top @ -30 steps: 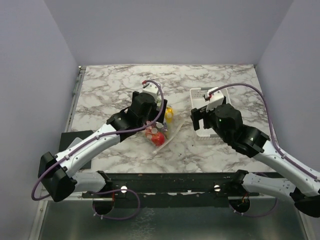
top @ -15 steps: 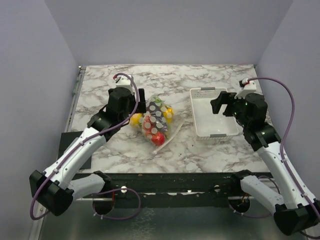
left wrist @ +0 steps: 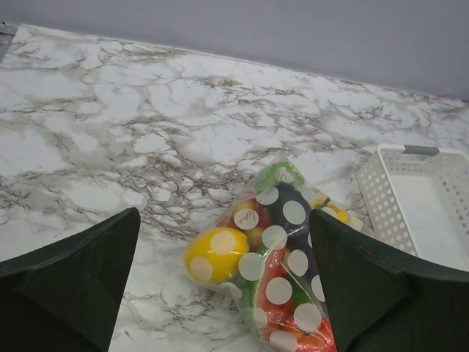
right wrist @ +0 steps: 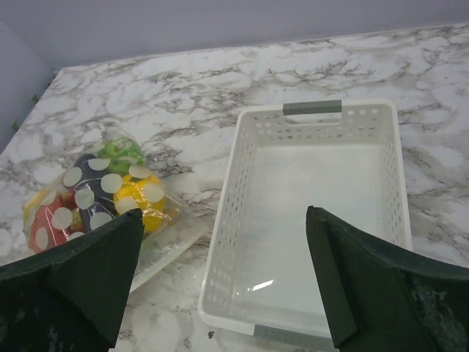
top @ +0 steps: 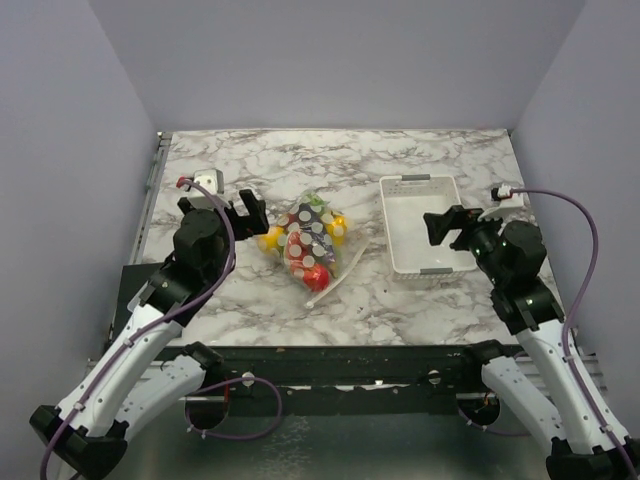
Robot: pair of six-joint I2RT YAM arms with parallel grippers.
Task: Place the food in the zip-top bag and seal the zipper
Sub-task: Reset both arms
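The zip-top bag [top: 308, 245] lies on the marble-patterned table [top: 400, 150] at the centre of the overhead frame. It is a soft clear pouch printed with pale round dots, bulging and crinkled over the food [top: 316, 276] packed inside it. The zipper [top: 338, 277] shows as a narrow whitish strip trailing off the pouch's lower right edge; whether it is pressed shut cannot be told. To the right of the bag, apart from it, stands a white basket [top: 388, 230], rigid and rectangular with rounded corners.

The left gripper [top: 241, 205] hangs just left of the bag, its jaws spread wide with nothing between them. The right gripper [top: 448, 221] hangs over the basket's right half, likewise spread wide and holding nothing.

The left wrist view brings out what the overhead one blurs: a smooth yellow lemon [left wrist: 216, 253] at the pouch's left, a dark purple piece [left wrist: 289, 220] beside it, green at the top and red below. The right wrist view best shows the basket's perforated walls, the grey handle [right wrist: 312, 107] on its far rim and its glossy floor.

Open marble runs from the bag and basket up to the back wall [top: 330, 60], and a strip of it separates the two
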